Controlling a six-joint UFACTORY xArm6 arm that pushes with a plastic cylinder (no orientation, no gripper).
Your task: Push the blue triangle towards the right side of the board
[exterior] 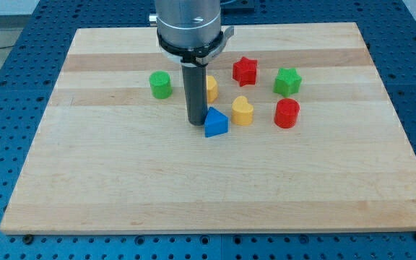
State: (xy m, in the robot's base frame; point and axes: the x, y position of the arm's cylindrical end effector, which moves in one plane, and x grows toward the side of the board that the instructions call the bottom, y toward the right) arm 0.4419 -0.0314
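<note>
The blue triangle [216, 123] lies near the middle of the wooden board [121, 180]. My tip [196, 123] rests on the board right against the triangle's left side. The dark rod rises from there to the arm's grey collar [191, 29] at the view's top. A yellow heart block [243, 110] sits just right of the triangle, and a red cylinder [287, 113] lies further right.
A green cylinder [161, 85] stands left of the rod. A yellow block [211, 88] is partly hidden behind the rod. A red star [245, 70] and a green star [287, 81] lie toward the view's upper right.
</note>
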